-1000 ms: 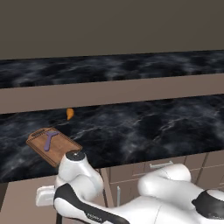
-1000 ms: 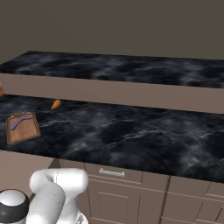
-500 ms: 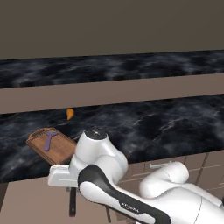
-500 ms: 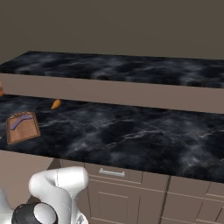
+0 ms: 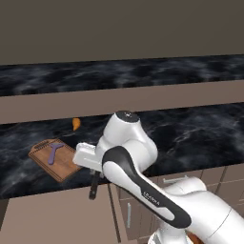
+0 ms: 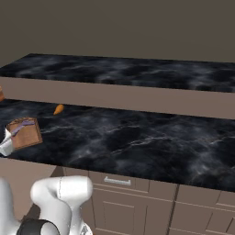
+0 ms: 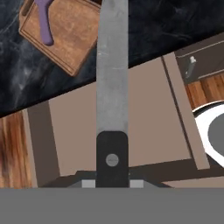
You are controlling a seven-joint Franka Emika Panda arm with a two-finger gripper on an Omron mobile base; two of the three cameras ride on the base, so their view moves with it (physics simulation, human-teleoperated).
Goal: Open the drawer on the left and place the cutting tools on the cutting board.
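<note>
My gripper (image 5: 96, 177) is shut on the small knife (image 5: 93, 192), which is held level over the open drawer (image 5: 47, 217), just in front of the counter's edge. In the hand view the silver blade of the knife (image 7: 112, 65) runs up from its black handle between my gripper (image 7: 112, 183) fingers, with the drawer's (image 7: 144, 127) bare taupe floor beneath. The reddish-brown cutting board (image 5: 56, 161) lies on the counter up and to the left, and the purple peeler (image 5: 54, 153) rests on it. The cutting board (image 7: 70, 33) and the peeler (image 7: 43, 22) sit beyond the blade's left side.
A small orange object (image 5: 76, 124) lies on the black marble counter (image 5: 190, 133) behind the board. A raised back ledge runs along the wall. Right of the open drawer are a narrower drawer with a bar handle (image 6: 117, 181) and cabinet doors below.
The arm has risen from low beside the drawer, lifting the knife up toward the counter's front edge near the board. Board, peeler and orange object have stayed put.
</note>
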